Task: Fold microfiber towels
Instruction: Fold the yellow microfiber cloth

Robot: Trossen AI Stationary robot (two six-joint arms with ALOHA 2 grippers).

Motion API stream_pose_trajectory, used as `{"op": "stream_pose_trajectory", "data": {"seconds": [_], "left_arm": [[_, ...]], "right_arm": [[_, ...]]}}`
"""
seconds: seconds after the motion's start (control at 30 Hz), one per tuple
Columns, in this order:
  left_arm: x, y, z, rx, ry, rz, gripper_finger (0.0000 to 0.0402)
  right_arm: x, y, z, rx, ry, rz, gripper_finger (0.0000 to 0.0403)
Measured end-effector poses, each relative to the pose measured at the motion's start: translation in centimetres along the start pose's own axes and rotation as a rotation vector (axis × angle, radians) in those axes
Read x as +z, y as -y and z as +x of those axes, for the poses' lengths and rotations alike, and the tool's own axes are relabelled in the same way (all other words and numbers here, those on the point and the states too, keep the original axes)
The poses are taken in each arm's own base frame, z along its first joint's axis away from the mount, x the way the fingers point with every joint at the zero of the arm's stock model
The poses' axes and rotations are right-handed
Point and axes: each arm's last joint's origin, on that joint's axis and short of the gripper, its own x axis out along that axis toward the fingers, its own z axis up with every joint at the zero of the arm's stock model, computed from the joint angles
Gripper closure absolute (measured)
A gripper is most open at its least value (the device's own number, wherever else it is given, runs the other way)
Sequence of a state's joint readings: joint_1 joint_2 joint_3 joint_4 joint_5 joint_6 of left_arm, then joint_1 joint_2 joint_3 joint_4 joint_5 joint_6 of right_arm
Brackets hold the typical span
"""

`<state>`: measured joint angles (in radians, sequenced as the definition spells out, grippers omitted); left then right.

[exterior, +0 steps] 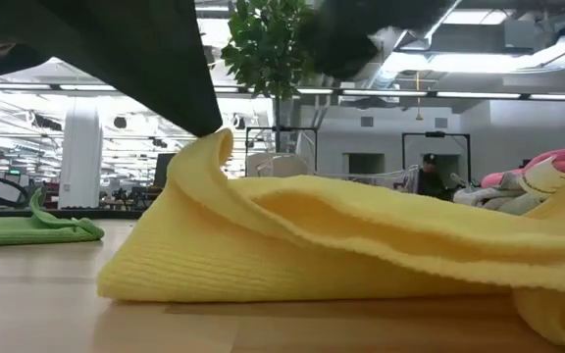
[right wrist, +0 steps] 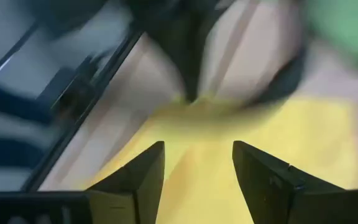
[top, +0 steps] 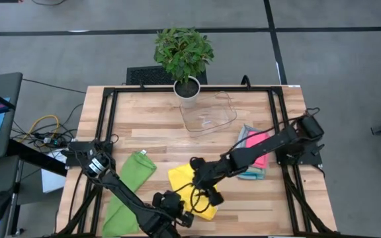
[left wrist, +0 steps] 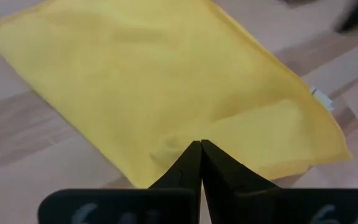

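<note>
A yellow microfiber towel (top: pixel 182 177) lies folded on the wooden table, near its front edge. My left gripper (left wrist: pixel 201 147) is shut on the towel's near edge and also shows in the high view (top: pixel 185 210). My right gripper (right wrist: pixel 197 163) hovers open just above the yellow towel (right wrist: pixel 216 186) and touches nothing. In the high view it (top: pixel 207 195) sits over the cloth's middle. A green towel (top: pixel 129 188) lies to the left. A pile of pink, grey and teal towels (top: pixel 255 153) rests at the right. My left gripper pinches the yellow towel's near edge (left wrist: pixel 169 148) between its two shut fingers, coming slanting down from the table's near left. The pinched part stands up in a small peak (exterior: pixel 211 149). The rest of the towel (exterior: pixel 361 245) lies on the table.
A clear plastic tray (top: pixel 209 118) and a potted plant (top: pixel 185 56) stand at the table's far middle. Black frame rails (top: pixel 110 125) run along the table's left and right sides. Bare wood shows between the tray and the towels.
</note>
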<state>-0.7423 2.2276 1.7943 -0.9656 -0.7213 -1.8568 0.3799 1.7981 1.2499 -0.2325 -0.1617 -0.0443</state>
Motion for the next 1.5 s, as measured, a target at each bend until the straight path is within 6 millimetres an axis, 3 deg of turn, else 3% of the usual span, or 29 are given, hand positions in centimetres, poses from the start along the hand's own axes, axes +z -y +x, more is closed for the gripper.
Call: {"op": "stream_pose_trajectory", "data": {"seconds": [0.13,0.27,0.4,0.53,0.7,0.9,1.13,1.27,1.5], "left_arm": [[-0.1,-0.3,-0.2,0.013,0.009,0.02,0.0401],[-0.1,-0.4,-0.2,0.021,0.013,0.042,0.0401],[0.0,-0.4,-0.2,0.022,0.032,0.049,0.0401],[0.0,-0.4,-0.2,0.023,0.03,0.059,0.0401],[-0.2,-0.5,-0.4,0.02,0.029,0.067,0.0401],[-0.3,-0.5,-0.4,0.028,0.003,0.107,0.0401],[-0.7,-0.6,-0.7,0.023,-0.006,0.115,0.0401],[-0.7,-0.6,-0.8,0.02,-0.007,0.112,0.0401],[-0.7,-0.5,-0.8,0.009,-0.003,0.1,0.0401]], "right_arm": [[-2.6,-3.6,-0.6,0.126,-0.185,-0.004,0.0195],[-5.1,-7.8,-1.3,0.19,-0.252,-0.066,0.0203],[-6.8,-11.9,-1.0,0.072,-0.212,-0.243,0.0209],[-6.9,-14.9,0.4,-0.043,-0.084,-0.42,0.0211],[-7.5,-15.0,2.5,-0.084,-0.059,-0.424,0.0208],[-9.5,-14.0,5.3,-0.104,-0.158,-0.372,0.0202],[-10.2,-13.9,6.0,-0.121,-0.182,-0.308,0.0217],[-10.2,-13.8,5.9,-0.156,-0.189,-0.282,0.0256],[-9.3,-14.0,5.4,-0.116,-0.281,-0.261,0.0375]]}}
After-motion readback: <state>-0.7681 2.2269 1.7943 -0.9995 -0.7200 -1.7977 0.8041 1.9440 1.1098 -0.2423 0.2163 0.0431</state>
